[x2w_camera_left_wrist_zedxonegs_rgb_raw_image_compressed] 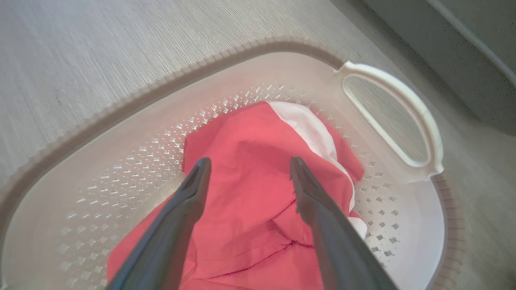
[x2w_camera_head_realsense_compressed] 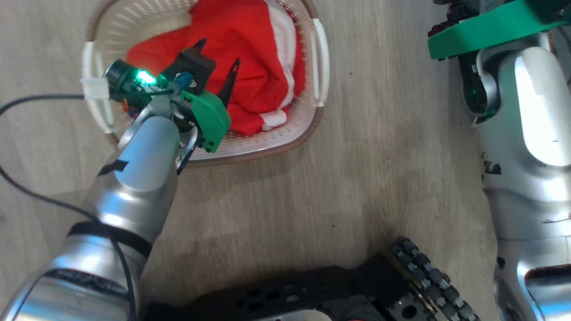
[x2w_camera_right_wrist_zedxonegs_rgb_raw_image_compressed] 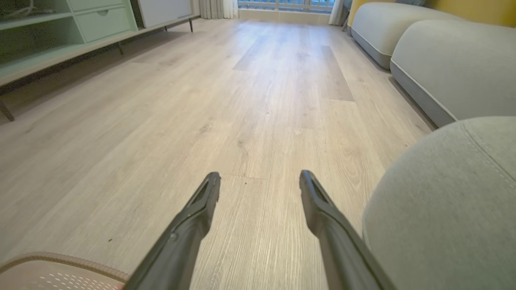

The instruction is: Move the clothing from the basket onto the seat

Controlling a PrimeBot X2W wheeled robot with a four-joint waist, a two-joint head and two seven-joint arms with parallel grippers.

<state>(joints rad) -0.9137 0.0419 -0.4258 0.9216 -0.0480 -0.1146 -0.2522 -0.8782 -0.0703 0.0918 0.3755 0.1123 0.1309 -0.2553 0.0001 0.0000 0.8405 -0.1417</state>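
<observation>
Left claw (x2w_camera_left_wrist_zedxonegs_rgb_raw_image_compressed: pixel 250 162), fingers wide, hovers above bright red soft fabric clothing (x2w_camera_left_wrist_zedxonegs_rgb_raw_image_compressed: pixel 242 225) heaped in oval cream perforated plastic basket (x2w_camera_head_realsense_compressed: pixel 272 139), top centre of head view. Step: reach; next, descend and pinch a fold. Right claw (x2w_camera_right_wrist_zedxonegs_rgb_raw_image_compressed: pixel 260 179) wide, idle, beside grey-green upholstered seat (x2w_camera_right_wrist_zedxonegs_rgb_raw_image_compressed: pixel 443 209), lower right. Basket wall could snag.

The left arm (x2w_camera_head_realsense_compressed: pixel 134 187) is reaching forward from the lower left of the head view, its silver forearm rising to a green-cased wrist (x2w_camera_head_realsense_compressed: pixel 209 118). The left pincer (x2w_camera_head_realsense_compressed: pixel 218 53) is holding its two dark fingers (x2w_camera_left_wrist_zedxonegs_rgb_raw_image_compressed: pixel 189 201) spread wide, gripping nothing. The right arm (x2w_camera_head_realsense_compressed: pixel 531 133) is running up the right edge, and the right pincer (x2w_camera_right_wrist_zedxonegs_rgb_raw_image_compressed: pixel 260 175) is likewise gaping, bare.
</observation>
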